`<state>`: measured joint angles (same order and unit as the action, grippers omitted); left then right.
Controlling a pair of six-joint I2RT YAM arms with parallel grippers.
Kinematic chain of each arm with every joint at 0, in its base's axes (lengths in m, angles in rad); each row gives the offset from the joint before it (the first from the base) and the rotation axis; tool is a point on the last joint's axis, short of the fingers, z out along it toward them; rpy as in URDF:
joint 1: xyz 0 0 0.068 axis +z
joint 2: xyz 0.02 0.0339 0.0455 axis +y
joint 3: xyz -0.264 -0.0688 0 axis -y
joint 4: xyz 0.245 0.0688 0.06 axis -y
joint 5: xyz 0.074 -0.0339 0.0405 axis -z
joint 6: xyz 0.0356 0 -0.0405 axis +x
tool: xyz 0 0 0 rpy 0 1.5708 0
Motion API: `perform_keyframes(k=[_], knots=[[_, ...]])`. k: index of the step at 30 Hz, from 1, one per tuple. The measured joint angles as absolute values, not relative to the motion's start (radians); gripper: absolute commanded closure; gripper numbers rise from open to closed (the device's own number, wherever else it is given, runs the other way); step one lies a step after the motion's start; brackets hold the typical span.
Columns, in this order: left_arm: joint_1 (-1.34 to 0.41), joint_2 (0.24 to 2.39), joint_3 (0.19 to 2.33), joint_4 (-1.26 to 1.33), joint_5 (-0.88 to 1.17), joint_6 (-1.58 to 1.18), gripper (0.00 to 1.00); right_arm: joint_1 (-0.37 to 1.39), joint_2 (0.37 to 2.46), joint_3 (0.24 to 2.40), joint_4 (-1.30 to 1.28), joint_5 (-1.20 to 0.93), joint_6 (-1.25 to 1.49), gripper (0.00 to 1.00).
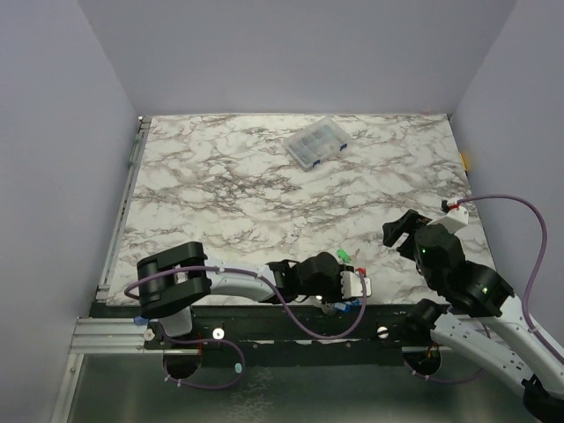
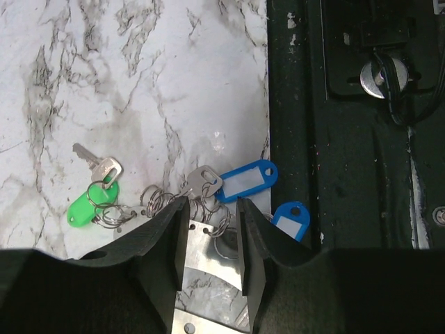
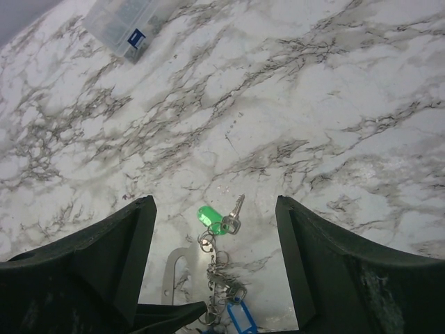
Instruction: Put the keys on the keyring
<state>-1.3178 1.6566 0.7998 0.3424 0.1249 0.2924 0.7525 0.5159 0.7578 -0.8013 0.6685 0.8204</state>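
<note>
The keys [image 1: 344, 257] are lying as one strung cluster at the near edge of the marble-patterned table [image 1: 264, 194], low and centre in the top view. In the left wrist view the green-tagged key [image 2: 94, 205] is being shown at lower left and two glossy blue tags [image 2: 247, 181] at right. They are being joined by a chain of thin wire rings [image 2: 156, 202], its long axis running left to right just ahead of the left gripper [image 2: 208, 233]. Its matte black fingers are being held narrowly parted, nothing pinched, with ring links between the tips. A pale loop, probably the keyring [image 3: 170, 264], is being glimpsed beside the chain. The right gripper [image 3: 215, 202] is being held wide apart, farther off; the left arm is judged nearer.
</note>
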Motion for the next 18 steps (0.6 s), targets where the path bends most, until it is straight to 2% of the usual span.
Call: perform_keyframes(k=[18], knots=[[-1.314, 1.789, 0.893, 0.237, 0.15, 0.323, 0.63, 0.752, 0.493, 0.751, -0.799, 0.669, 0.781, 0.21]])
